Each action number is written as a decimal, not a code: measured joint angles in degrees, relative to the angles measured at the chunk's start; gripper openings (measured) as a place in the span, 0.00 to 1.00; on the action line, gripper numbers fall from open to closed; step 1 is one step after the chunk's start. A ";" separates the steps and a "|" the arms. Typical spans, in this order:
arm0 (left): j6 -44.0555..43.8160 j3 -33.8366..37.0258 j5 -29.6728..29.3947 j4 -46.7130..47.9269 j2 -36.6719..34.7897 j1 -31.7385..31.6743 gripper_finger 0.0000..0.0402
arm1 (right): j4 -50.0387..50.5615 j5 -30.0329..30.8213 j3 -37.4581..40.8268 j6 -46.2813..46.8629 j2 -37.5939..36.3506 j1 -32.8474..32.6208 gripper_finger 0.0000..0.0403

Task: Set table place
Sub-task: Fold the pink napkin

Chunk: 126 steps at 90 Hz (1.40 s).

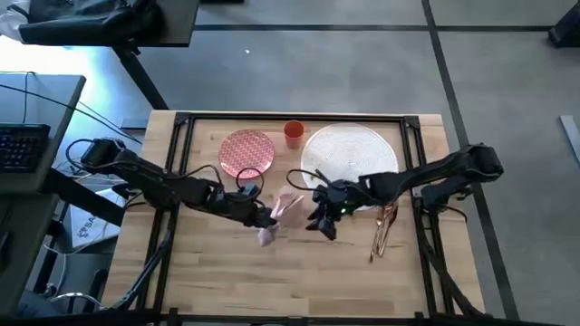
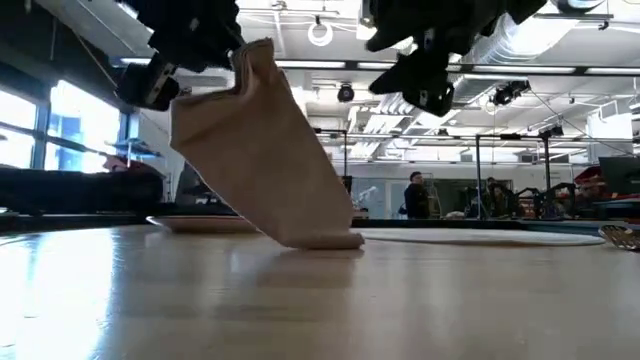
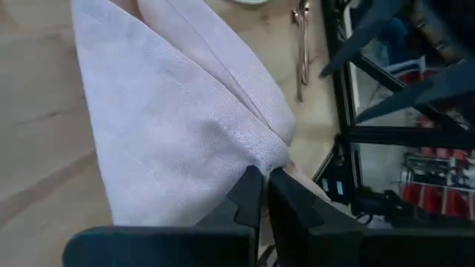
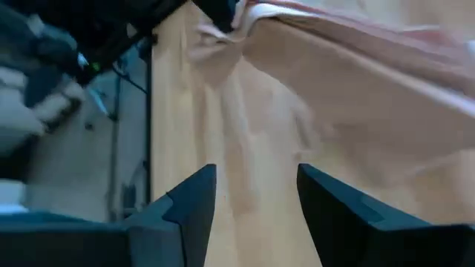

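You are looking down on a light wood table [image 1: 208, 281] with a black frame, both dark arms reaching toward its middle. The left gripper [image 3: 265, 194] has its two fingers pinched together on an upper corner of the beige napkin [image 2: 265, 150], which hangs below it with only its lower edge resting on the wood (a hold that likely lets the cloth drape open before it is laid flat). From above, the napkin sits near the centre of the table, just left of the right gripper [image 1: 323, 220], near and to the right of the plate.

The right gripper hovers above the table close beside the napkin, touching nothing; in its own wrist view the fingers stand apart with bare wood between them, probably ready to take a second corner.

Along the far side, the red-patterned plate [image 1: 246, 152] lies flat on the left, the small orange cup [image 1: 294, 133] stands upright just beside it, and the round white woven placemat [image 1: 349, 149] lies to the right. The plate and cup appear to hold nothing, and nothing sits on the placemat but the right arm passing over it. The copper cutlery [image 1: 383, 231] lies on bare wood just near of the placemat's right edge.

So the place looks barely begun: each piece is still on its own.
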<state>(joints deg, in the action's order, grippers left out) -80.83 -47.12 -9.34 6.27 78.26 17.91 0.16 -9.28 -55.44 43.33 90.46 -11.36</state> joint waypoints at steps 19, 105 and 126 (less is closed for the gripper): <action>9.21 0.47 -0.03 -0.23 0.00 2.41 0.00 | -17.14 4.59 0.00 21.19 9.19 -0.44 0.43; 18.50 0.47 -3.48 -0.59 -0.04 5.51 0.00 | -32.02 12.73 0.00 38.12 13.41 -4.32 0.30; 18.53 0.47 -4.07 -0.71 -0.04 5.49 0.00 | -28.94 16.17 0.00 38.26 13.45 -4.38 0.30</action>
<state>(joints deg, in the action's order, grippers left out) -62.30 -46.65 -13.41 5.56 78.22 23.40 -28.78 6.89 -55.44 81.58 103.92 -15.73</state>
